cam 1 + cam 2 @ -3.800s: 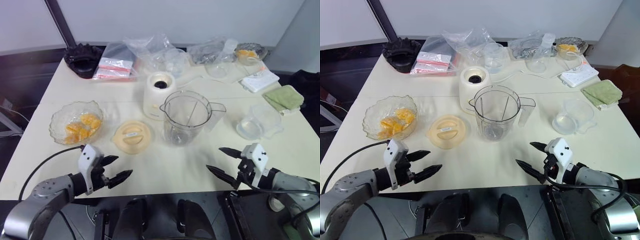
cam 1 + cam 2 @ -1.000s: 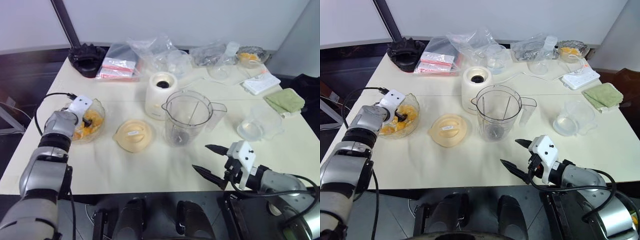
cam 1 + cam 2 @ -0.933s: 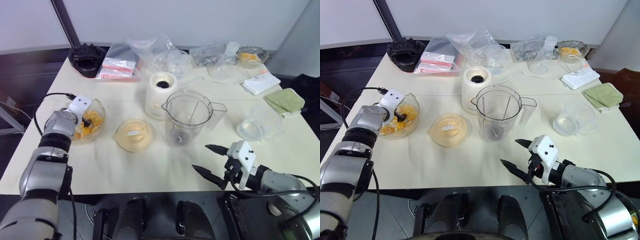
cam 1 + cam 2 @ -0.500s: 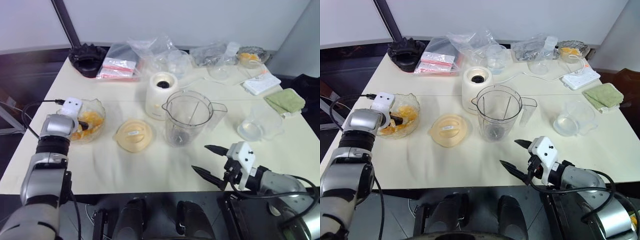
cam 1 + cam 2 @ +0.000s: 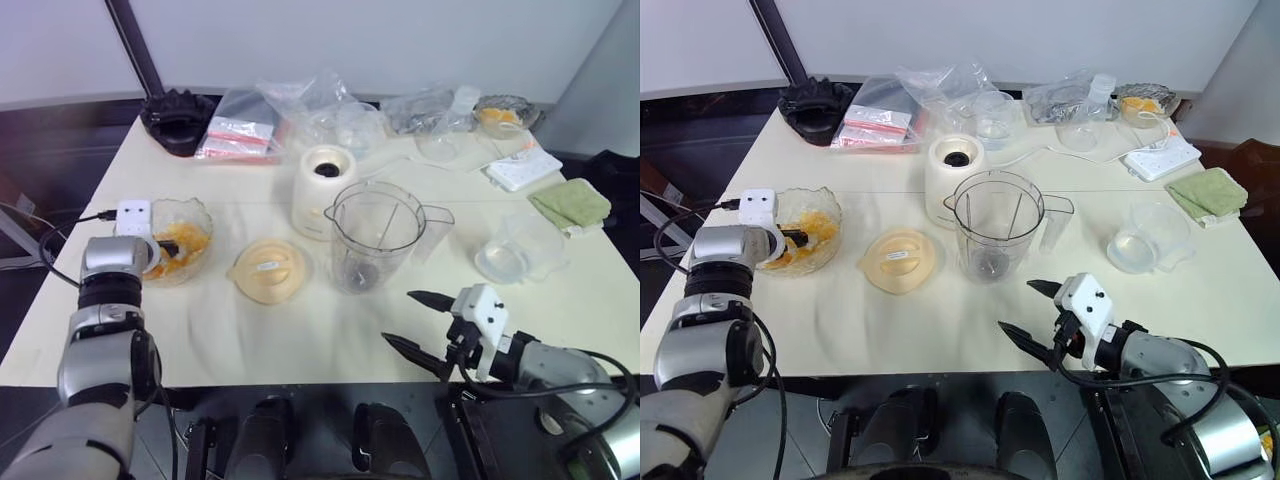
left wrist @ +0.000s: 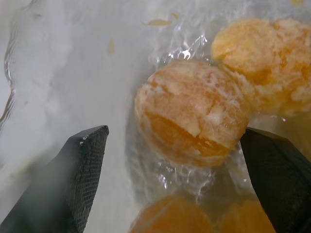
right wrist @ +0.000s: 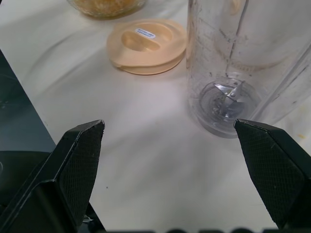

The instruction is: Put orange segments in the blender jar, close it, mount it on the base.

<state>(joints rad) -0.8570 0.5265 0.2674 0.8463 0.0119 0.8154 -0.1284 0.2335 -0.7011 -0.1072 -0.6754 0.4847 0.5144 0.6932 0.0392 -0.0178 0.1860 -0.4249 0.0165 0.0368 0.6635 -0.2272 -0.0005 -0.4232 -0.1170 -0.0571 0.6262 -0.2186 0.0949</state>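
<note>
Yellow-orange orange segments (image 6: 192, 112) in a clear glass bowl (image 5: 190, 213), a clear blender jar (image 5: 373, 238), a cream-white base (image 5: 322, 188) with a dark socket, a pale orange lid (image 5: 268, 270), a green cloth (image 5: 571, 201), all on a cream table (image 5: 300, 330).

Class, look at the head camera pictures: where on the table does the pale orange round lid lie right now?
The pale orange lid lies flat on the table's near-left part, between the glass bowl of orange segments on its left and the blender jar on its right.
</note>
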